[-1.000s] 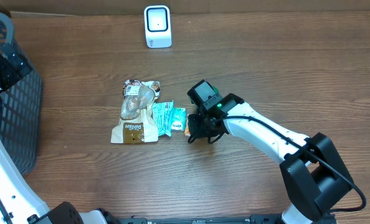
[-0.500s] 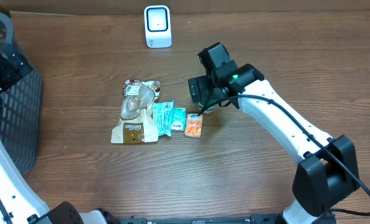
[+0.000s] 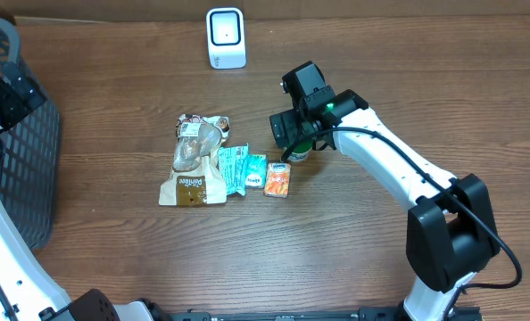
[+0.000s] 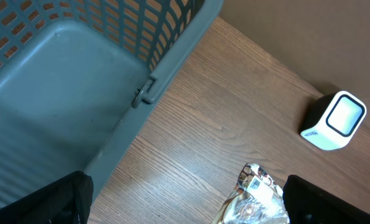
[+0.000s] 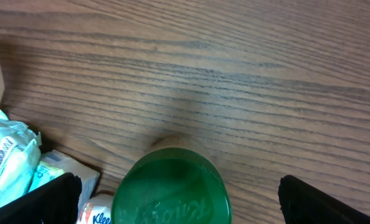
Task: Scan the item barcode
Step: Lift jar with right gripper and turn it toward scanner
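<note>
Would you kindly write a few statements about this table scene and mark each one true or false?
1. The scanner stands at the far edge of the table, screen facing up. True.
2. The right claw is shut on the orange packet. False: the claw is open, and the packet lies free on the table.
3. A green-lidded jar sits right below the right claw. True.
4. The basket holds several items. False: the part in view is empty.
5. The brown bag lies left of the teal packets. True.
6. The left claw holds the brown bag. False: it is open and holds nothing.
</note>
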You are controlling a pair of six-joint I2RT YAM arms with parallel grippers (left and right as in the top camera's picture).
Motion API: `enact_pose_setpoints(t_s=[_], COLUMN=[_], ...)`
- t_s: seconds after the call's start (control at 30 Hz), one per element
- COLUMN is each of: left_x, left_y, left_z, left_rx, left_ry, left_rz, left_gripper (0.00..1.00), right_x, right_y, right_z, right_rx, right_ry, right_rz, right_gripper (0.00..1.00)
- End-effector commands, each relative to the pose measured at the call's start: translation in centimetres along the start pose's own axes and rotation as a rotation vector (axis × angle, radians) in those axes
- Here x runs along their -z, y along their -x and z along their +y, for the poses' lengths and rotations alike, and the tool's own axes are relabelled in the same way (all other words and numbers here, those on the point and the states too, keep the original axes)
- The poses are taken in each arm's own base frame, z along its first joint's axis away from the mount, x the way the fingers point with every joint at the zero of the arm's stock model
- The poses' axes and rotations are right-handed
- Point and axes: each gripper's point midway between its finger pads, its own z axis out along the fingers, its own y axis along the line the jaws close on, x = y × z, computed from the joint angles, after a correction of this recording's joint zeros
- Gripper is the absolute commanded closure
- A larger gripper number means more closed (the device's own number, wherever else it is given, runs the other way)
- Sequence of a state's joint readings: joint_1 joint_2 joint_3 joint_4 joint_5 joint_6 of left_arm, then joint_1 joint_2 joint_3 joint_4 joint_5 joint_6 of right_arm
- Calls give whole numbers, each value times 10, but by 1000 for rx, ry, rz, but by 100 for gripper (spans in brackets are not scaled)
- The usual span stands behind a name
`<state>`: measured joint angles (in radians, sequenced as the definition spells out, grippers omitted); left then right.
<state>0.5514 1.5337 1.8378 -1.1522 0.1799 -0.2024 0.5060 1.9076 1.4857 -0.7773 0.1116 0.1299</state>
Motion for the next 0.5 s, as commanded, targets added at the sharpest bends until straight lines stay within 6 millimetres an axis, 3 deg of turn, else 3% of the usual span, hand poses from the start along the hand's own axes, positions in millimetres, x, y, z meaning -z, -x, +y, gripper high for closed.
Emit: enact_pose_setpoints(t_s=[0.0,0.2,0.47], left_x=[2,2,2], left_y=[2,2,2], left_z=[-1,-1,-1], left_rx=[-23,-23,-23], left_ry=[1,1,1], left_rz=[-9,-9,-9], left_gripper=[0,0,0], right_x=[-11,-13,-22], right_y=[-1,-3,-17], right_z=[-1,-1,2], right_rx=[6,7,11], right_ry=[-4,-6,11], right_rz=[16,26,80], right_gripper=[0,2,16])
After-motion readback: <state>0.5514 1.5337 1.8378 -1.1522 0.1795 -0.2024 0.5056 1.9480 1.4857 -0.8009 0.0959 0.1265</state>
